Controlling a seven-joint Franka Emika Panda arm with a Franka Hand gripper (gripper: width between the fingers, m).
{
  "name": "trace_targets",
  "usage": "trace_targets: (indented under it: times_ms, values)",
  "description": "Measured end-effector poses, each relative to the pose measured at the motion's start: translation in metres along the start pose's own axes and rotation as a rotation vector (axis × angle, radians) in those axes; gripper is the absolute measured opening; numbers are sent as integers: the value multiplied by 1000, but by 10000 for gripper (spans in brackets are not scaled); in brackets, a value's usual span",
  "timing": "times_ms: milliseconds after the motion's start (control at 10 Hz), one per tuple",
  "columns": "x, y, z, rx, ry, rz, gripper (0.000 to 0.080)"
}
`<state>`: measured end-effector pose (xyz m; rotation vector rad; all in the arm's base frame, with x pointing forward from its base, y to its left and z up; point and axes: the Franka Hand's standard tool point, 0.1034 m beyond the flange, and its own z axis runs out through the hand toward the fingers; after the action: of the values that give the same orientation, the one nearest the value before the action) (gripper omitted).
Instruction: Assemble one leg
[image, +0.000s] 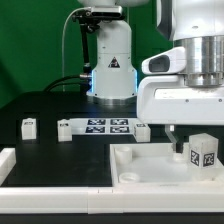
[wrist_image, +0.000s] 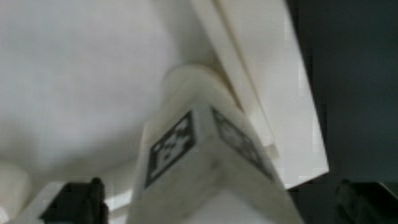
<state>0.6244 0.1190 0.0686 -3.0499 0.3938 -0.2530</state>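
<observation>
A leg (image: 203, 152), a small white block with black-and-white tags, stands upright on the near right part of the large white panel (image: 150, 165). My gripper (image: 198, 138) hangs right over it. One dark finger (image: 172, 134) shows beside the leg on the exterior view's left. In the wrist view the leg (wrist_image: 205, 150) rises between my two dark fingers (wrist_image: 75, 200), with a gap on each side, so the jaws stand open around it and do not touch it. The panel (wrist_image: 89, 80) fills the left of the background, with black table at the right.
Three more small tagged legs lie on the black table behind the panel (image: 29, 126) (image: 64, 128) (image: 143, 130). The marker board (image: 108, 126) lies between them. A white bar (image: 60, 195) runs along the front edge and a white piece (image: 10, 160) sits at the left.
</observation>
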Motion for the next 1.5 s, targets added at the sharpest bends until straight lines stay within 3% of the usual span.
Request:
trace_targets:
  times_ms: [300,500,600,700,800,900,1100,1300,1500]
  values:
    - [3,0,0,-24,27,-355,649]
    - [3,3,0,-26,27,-409,649]
    - [3,3,0,-26,27,-407,522]
    - [3,3,0,-26,27,-407,522]
    - [3,3,0,-26,27,-398,384]
    - [3,3,0,-25,27,-357,290]
    - [3,2,1,-19,30,-244,290]
    - [2,1,1,-5,39,46,290]
    - [2,5,1,-9,43,319,290]
